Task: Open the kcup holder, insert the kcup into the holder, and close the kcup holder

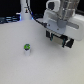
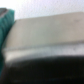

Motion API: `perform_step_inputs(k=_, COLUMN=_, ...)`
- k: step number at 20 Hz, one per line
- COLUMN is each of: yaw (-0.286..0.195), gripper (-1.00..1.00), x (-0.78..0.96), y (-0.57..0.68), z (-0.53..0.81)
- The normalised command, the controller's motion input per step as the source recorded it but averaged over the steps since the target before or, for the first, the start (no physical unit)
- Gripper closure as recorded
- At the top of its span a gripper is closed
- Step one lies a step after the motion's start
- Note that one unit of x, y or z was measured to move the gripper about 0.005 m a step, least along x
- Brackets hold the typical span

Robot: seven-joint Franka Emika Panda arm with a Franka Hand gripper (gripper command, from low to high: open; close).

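While my gripper (image 1: 59, 38) hangs above the white table (image 1: 20, 62) toward the exterior view's right, its dark fingers point down with nothing between them, though I cannot tell how far apart they are. Well apart, lower toward the exterior view's left, the kcup (image 1: 27, 49) stands upright, green top up. My wrist view is blurred: grey and dark bands, something teal (image 2: 5, 25) at one edge.

Wrist view heavily blurred, very close range. A broad grey-tan slab (image 2: 47, 35) fills most of the frame, edges soft. A dark black band (image 2: 45, 67) runs alongside it, touching. A teal-green patch (image 2: 5, 25) sits at one corner beside the slab. Pale white background (image 2: 50, 7) beyond. Identities cannot be told.
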Motion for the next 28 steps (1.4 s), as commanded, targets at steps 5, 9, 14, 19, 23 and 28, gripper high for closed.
perform_step_inputs(k=5, yaw=-0.18, gripper=-1.0, x=0.06, y=-0.36, z=0.45)
perform_step_inputs(k=9, yaw=-0.237, gripper=-1.0, x=-0.01, y=-0.45, z=0.41)
perform_step_inputs(k=14, yaw=-0.28, gripper=-1.0, x=-0.07, y=-0.39, z=0.31)
perform_step_inputs(k=19, yaw=-0.276, gripper=-1.0, x=-0.15, y=-0.45, z=0.12)
perform_step_inputs(k=23, yaw=-0.273, gripper=-1.0, x=-0.13, y=-0.48, z=0.03)
perform_step_inputs(k=28, yaw=-0.276, gripper=-1.0, x=-0.17, y=-0.47, z=-0.01)
